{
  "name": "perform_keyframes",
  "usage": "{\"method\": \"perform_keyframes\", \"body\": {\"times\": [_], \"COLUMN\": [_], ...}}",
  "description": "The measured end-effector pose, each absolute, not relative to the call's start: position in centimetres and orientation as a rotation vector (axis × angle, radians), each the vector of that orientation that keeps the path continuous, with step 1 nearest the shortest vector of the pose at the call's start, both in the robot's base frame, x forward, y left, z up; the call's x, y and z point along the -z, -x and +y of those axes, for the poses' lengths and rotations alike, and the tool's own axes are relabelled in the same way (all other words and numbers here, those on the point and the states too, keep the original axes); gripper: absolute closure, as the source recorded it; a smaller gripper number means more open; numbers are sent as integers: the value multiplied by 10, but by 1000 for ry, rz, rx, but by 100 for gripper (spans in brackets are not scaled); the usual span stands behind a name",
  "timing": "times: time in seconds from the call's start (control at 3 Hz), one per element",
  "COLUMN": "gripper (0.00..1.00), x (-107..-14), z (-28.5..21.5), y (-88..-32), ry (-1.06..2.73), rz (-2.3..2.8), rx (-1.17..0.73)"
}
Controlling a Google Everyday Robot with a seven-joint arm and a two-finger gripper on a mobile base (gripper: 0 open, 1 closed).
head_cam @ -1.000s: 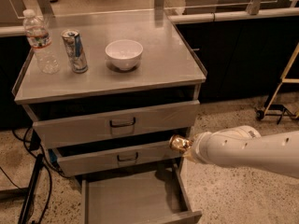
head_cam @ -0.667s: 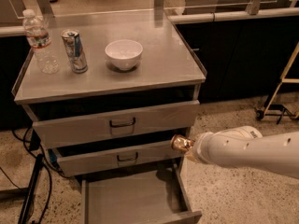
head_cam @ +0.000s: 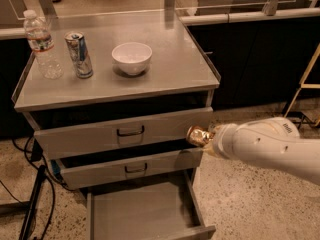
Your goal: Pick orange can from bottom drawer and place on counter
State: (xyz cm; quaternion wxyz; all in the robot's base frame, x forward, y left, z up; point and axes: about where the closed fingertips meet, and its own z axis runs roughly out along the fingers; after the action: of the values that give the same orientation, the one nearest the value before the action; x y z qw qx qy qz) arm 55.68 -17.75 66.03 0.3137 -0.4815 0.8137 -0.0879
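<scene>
No brand or label can be made out on the orange can (head_cam: 197, 135); its shiny gold-orange skin is seen as lumpy and uneven, with bright glints. A small dark marking is visible on the white arm (head_cam: 270, 146) behind the end effector (head_cam: 206, 138), but it can't be read. The print on the blue-and-silver can (head_cam: 80, 55) and the water bottle (head_cam: 42, 45) is also too blurry to read.

The orange can is gripped by the end effector and held up in the air, right in front of the right end of the upper drawer (head_cam: 125, 132), touching nothing else as far as can be seen. It looks short and stubby, so which way its long axis runs can't be told.

The bottom drawer (head_cam: 140, 214) is found pulled out below the end effector and toward the left of the view, its flat grey floor exposed. The middle drawer (head_cam: 132, 168) sits just below and left of the end effector. The worktop (head_cam: 175, 69) lies above it, and a white bowl (head_cam: 132, 57), the tall can and the bottle are stood upright on it, up and well to the left.
</scene>
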Motion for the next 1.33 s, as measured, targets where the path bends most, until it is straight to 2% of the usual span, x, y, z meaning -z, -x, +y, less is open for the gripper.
{"method": "perform_keyframes", "body": {"times": [0.33, 0.67, 1.33], "gripper": [100, 100, 100], "x": [-737, -739, -792], "z": [-190, -190, -218], "y": [-573, -573, -579], "ry": [1267, 1274, 1233], "rz": [2046, 2043, 2010], "rx": [335, 346, 489]}}
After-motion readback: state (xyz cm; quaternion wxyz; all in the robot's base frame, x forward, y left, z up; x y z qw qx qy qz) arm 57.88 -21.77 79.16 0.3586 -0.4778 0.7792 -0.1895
